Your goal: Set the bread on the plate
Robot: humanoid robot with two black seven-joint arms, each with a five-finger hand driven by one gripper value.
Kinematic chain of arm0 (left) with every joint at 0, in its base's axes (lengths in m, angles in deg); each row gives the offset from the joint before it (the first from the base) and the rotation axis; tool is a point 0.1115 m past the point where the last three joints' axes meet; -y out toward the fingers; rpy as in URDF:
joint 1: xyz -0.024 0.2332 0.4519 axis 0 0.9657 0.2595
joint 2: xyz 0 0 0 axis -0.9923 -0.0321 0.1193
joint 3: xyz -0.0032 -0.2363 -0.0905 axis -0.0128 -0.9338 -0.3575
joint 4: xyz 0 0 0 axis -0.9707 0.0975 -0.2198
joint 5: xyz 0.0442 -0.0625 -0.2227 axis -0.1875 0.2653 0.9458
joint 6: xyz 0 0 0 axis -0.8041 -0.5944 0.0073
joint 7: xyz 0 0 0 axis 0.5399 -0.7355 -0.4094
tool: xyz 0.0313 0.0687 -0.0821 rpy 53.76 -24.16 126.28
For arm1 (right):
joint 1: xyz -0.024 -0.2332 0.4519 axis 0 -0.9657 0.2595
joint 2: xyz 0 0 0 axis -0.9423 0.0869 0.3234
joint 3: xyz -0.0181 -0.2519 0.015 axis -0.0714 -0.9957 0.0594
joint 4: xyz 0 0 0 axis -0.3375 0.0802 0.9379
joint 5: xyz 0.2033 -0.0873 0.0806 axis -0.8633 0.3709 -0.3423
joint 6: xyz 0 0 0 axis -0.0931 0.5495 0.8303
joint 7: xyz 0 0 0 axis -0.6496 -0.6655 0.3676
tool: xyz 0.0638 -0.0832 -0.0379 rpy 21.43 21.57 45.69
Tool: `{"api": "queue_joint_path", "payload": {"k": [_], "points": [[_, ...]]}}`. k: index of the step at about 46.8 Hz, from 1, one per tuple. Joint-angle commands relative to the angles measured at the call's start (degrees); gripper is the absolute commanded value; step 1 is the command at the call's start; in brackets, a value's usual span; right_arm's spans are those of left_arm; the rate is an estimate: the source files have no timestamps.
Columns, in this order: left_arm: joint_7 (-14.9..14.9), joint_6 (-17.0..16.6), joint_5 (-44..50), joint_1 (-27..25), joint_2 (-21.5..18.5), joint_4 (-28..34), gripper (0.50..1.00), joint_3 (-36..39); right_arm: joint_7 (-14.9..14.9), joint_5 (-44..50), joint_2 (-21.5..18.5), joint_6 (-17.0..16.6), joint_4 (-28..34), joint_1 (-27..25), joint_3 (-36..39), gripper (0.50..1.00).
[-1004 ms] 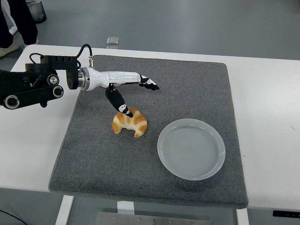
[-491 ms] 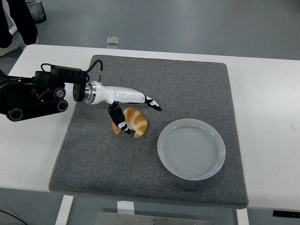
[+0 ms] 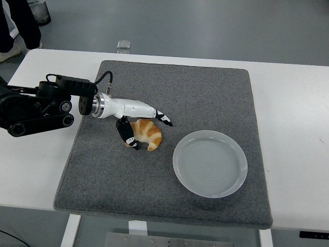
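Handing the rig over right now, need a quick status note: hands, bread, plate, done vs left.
Left hand: over the bread, thumb down at its left side, fingers stretched past its far side; whether the grasp is closed cannot be told.
Right hand: not in view.
Bread: lying on the grey mat, left of the plate and apart from it.
Plate: holds nothing.
Done: hand brought to the bread.
Left: grasp, lift, carry right, set down on the plate.

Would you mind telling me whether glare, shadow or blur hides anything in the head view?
Head view: even, soft lighting; faint sheen on the plate, no harsh glare; the croissant and left robot hand are sharp, with only a slight shadow on the grey mat.
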Motion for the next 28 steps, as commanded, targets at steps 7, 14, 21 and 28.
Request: {"api": "queue_joint_path", "payload": {"k": [7,14,21,28], "points": [[-0.7,-1.6,-1.1,0.0,1.0,-0.3,0.966,2.3,0.0,0.0,0.0,0.0,0.0,0.0,0.0,0.952],[-0.8,-1.8,-2.3,0.1,2.1,-1.1,0.911,2.8,0.0,0.0,0.0,0.0,0.0,0.0,0.0,0.952],[-0.8,-2.1,-3.0,0.1,2.3,-1.4,0.806,2.8,0.0,0.0,0.0,0.0,0.0,-0.1,0.0,0.952],[-0.8,-2.9,-3.7,0.0,2.3,-1.5,0.780,2.8,0.0,0.0,0.0,0.0,0.0,0.0,0.1,0.952]]}}
